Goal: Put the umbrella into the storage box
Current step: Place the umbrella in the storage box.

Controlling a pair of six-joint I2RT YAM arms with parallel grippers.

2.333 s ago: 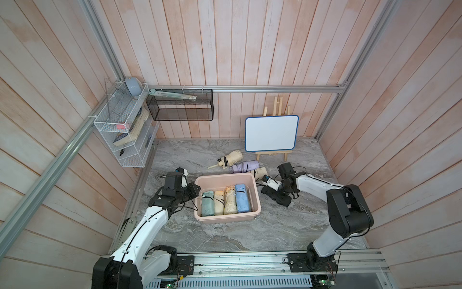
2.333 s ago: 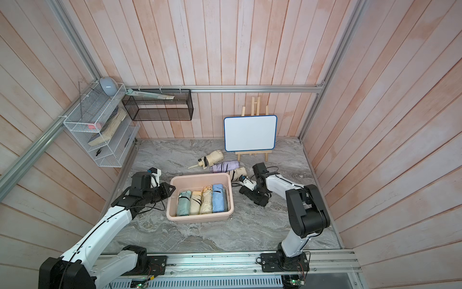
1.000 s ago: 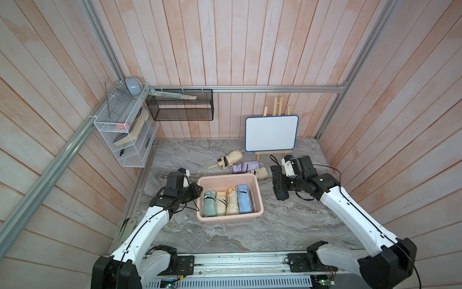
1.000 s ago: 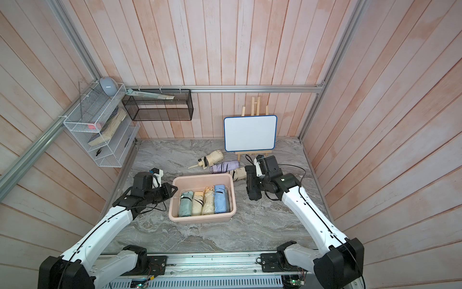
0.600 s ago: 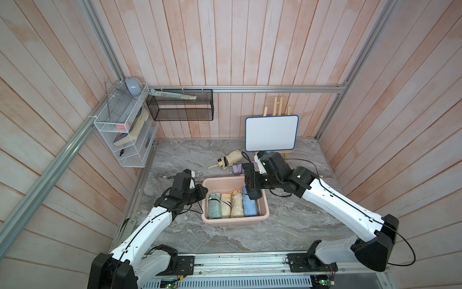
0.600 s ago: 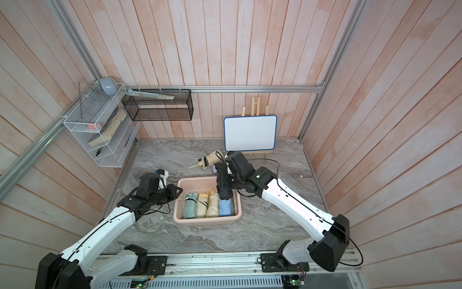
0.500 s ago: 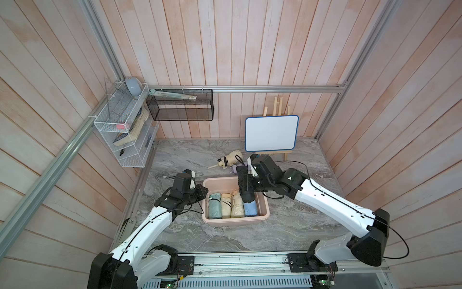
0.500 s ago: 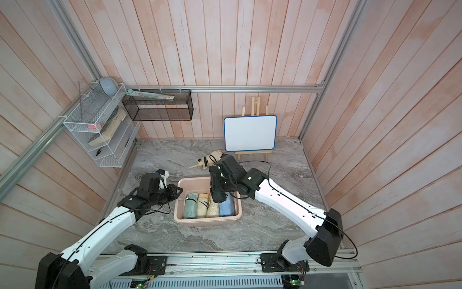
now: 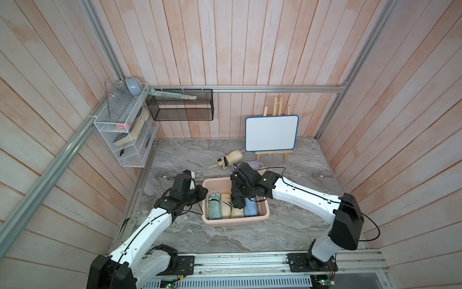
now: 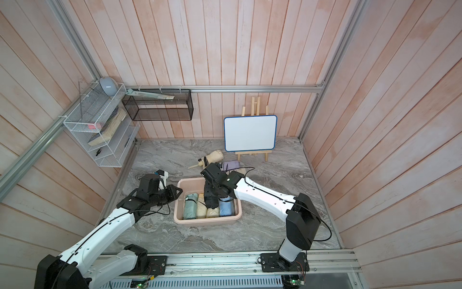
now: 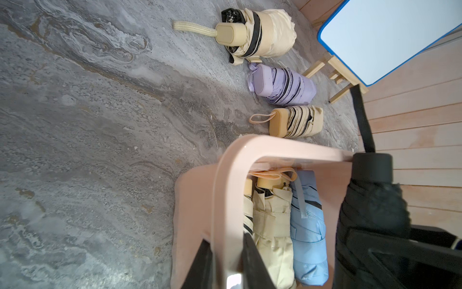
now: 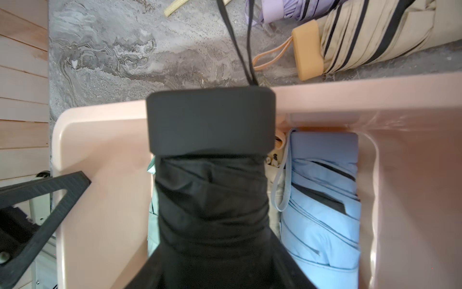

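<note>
While over box (image 12: 100,140), umbrella (image 12: 211,200) handle forward.

The left arm (image 9: 140,230) reaches forward from its base, its white links slanting up and inward to a black wrist. The left gripper (image 9: 203,193) points across toward the right arm, and in the left wrist view its two fingers stand either side of the storage box (image 11: 225,200) rim, closed tight on it (image 11: 226,265). The right arm (image 9: 300,197) rises from its base to a black elbow, then its white forearm stretches across toward the left arm, ending in a wrist bent downward. The right gripper (image 9: 237,201) points down and is clamped around the body of a folded black umbrella (image 12: 212,190).
</note>
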